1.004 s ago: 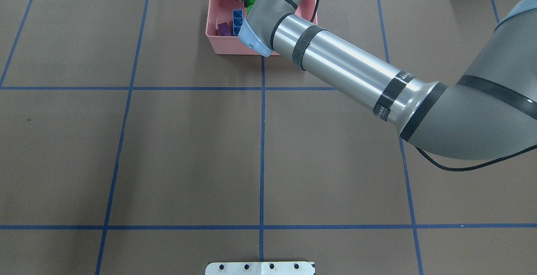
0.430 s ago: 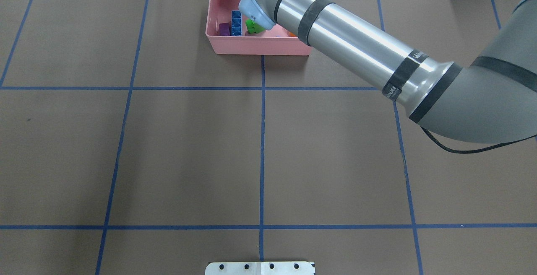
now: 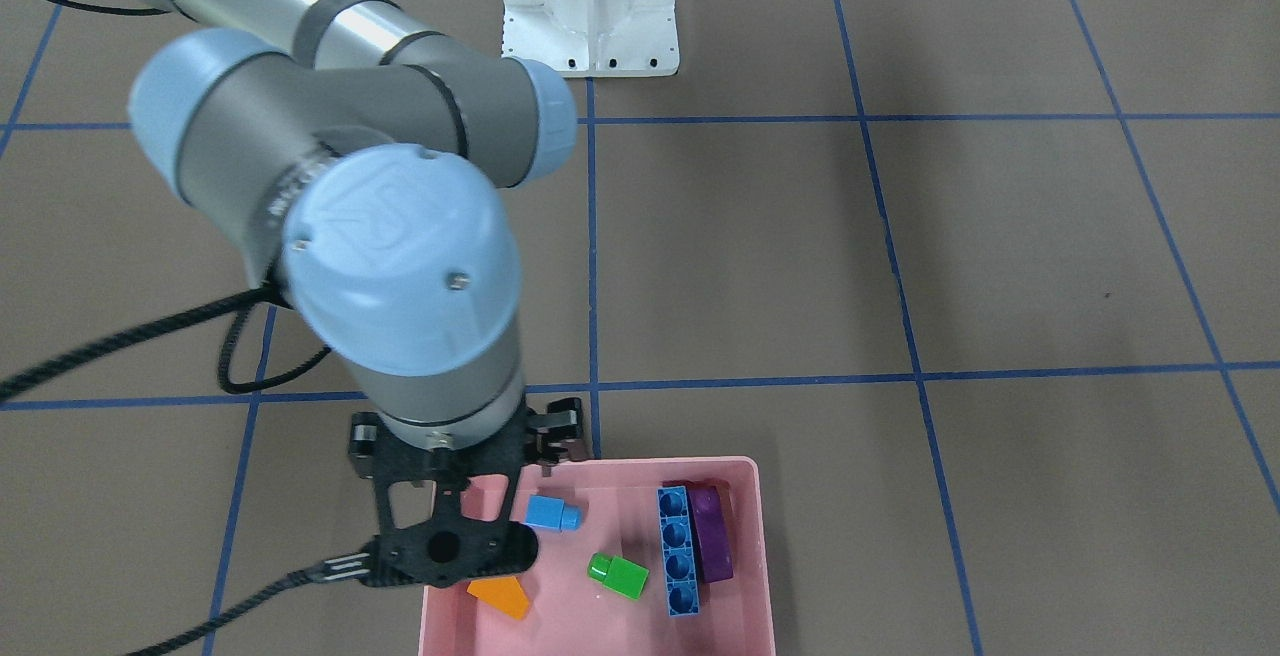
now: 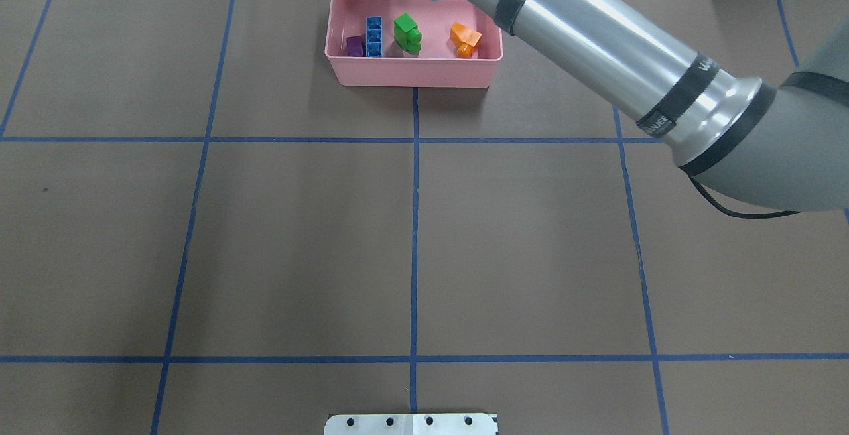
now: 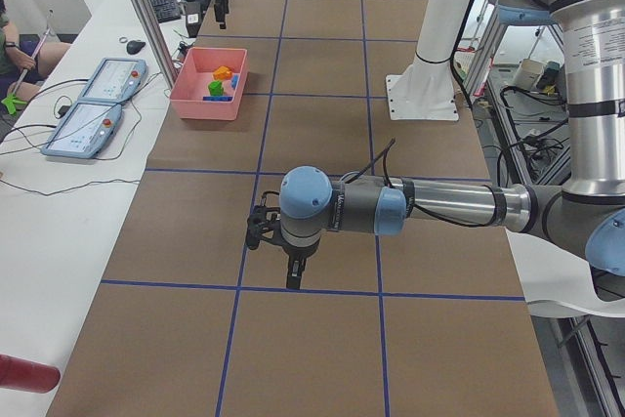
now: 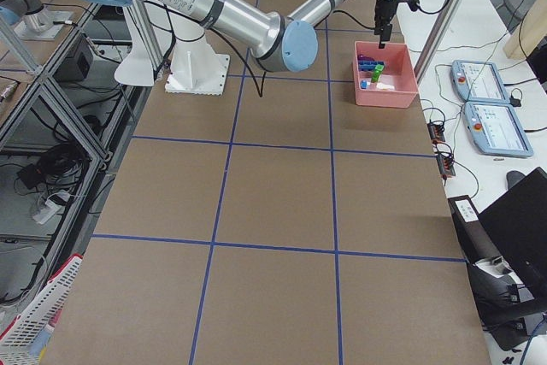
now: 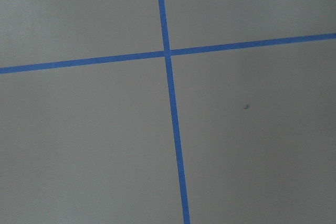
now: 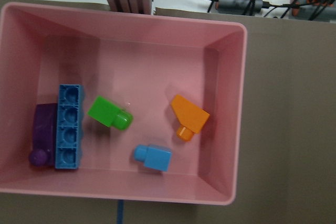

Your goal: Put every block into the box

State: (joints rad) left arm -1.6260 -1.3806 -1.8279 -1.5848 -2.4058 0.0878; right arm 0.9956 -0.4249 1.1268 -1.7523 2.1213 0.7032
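Holding nothing: right gripper, links splayed to either side of the wrist, so judged spread. It hangs above the box's corner nearest the robot, on the robot's right.

Box: pink, at the far middle edge of the table, upright. Contents, five items:
- long blue block, lying flat, hollow underside up, side by side with and touching the purple block at one end of the box.
- green block, near the middle, apart from the rest.
- small blue block, close to a long wall, touching nothing.
- orange block, toward the other end, on its own.

No block shows on the table outside the box in any view.

Left gripper: high over the table's middle, well apart from the box. Whether its fingers are spread or pressed together cannot be told.

Step in hand, as judged: the last block is in and the filling looks complete.

Next move, as judged: no further pick is needed. The right arm need only rise straight up, clear of the rim, before it swings home, so that it does not catch the box wall.
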